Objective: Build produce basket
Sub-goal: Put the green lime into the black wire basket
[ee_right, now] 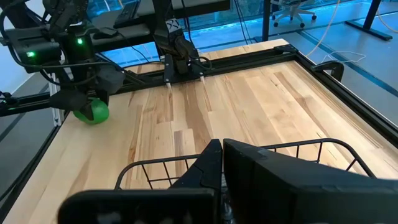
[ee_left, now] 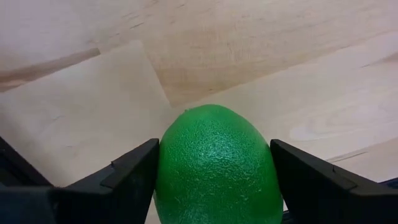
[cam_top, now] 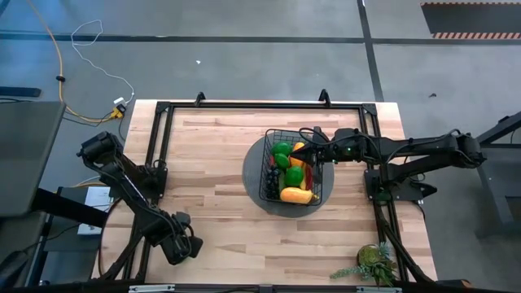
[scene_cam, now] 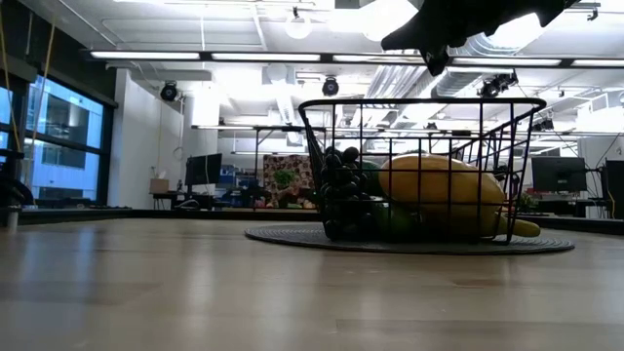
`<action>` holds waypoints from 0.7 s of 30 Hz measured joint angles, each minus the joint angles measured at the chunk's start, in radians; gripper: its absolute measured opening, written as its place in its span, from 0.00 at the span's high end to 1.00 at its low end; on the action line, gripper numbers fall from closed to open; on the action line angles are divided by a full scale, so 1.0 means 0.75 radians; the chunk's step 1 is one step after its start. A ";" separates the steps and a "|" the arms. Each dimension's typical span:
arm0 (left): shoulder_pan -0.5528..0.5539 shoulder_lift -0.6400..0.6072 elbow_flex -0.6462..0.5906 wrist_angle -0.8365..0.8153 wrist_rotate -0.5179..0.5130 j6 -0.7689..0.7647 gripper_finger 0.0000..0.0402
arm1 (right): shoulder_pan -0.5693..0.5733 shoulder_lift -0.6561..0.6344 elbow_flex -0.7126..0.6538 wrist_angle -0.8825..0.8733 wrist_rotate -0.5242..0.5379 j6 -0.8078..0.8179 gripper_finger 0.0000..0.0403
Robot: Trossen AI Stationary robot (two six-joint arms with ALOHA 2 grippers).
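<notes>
A green round fruit (ee_left: 214,168) sits at the table's near left, between the fingers of my left gripper (cam_top: 181,248), which points down and hides it in the high view. The right wrist view shows this fruit (ee_right: 93,113) low at the wood under that gripper. The black wire basket (cam_top: 270,156) stands on a dark round mat (cam_top: 252,177) right of centre. It holds produce: green fruits (cam_top: 285,155), a yellow-orange piece (cam_top: 295,195) and purple grapes (scene_cam: 336,190). My right gripper (cam_top: 316,151) hovers shut over the basket's right rim. My left gripper has the green round fruit pinched between its two fingers, one finger (ee_left: 134,171) on each of the fruit's opposite sides (ee_left: 171,168). The fingers come from above, pointing down. The fruit's underside looks level with the tabletop; whether it is lifted clear I cannot tell.
A leafy green plant (cam_top: 374,264) stands at the near right corner. A black frame (cam_top: 163,138) runs along the table's left, far and right sides. Bare wood (cam_top: 212,179) lies between my left gripper and the basket.
</notes>
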 joint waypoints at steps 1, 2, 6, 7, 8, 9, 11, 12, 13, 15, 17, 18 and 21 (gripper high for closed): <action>0.000 -0.006 -0.001 -0.004 0.001 0.015 0.33 | 0.000 0.000 0.000 0.000 0.000 0.000 1.00; 0.000 -0.012 -0.002 -0.015 0.002 0.023 0.34 | 0.000 0.000 0.000 0.000 0.000 0.000 1.00; 0.008 -0.050 -0.006 -0.082 -0.004 0.049 0.39 | 0.000 0.000 0.000 -0.002 0.000 0.000 1.00; 0.008 -0.066 -0.005 -0.104 -0.009 0.051 0.39 | 0.000 0.000 0.000 -0.004 0.000 0.000 1.00; 0.009 -0.082 -0.005 -0.126 -0.012 0.052 0.39 | 0.000 0.000 0.000 -0.005 0.000 0.000 1.00; 0.011 -0.098 -0.005 -0.142 -0.022 0.052 0.39 | 0.000 0.000 0.000 -0.007 0.000 -0.001 1.00; 0.020 -0.146 -0.005 -0.160 -0.062 0.060 0.39 | -0.002 0.000 0.000 -0.009 0.000 -0.003 1.00; 0.028 -0.179 -0.005 -0.165 -0.099 0.074 0.39 | -0.004 0.000 -0.001 -0.009 0.000 -0.003 1.00; 0.040 -0.216 -0.005 -0.167 -0.150 0.096 0.39 | -0.008 0.000 -0.001 -0.009 0.000 -0.001 1.00; 0.073 -0.298 -0.004 -0.171 -0.301 0.152 0.39 | -0.017 0.000 -0.001 -0.008 0.000 0.013 1.00; 0.121 -0.393 -0.003 -0.164 -0.498 0.257 0.39 | -0.025 0.000 -0.001 -0.007 -0.002 0.021 1.00; 0.153 -0.443 -0.003 -0.158 -0.597 0.323 0.39 | -0.027 0.000 -0.001 -0.001 -0.010 0.021 1.00; 0.273 -0.607 -0.002 -0.112 -0.884 0.583 0.39 | -0.028 0.000 -0.001 0.012 -0.025 0.021 1.00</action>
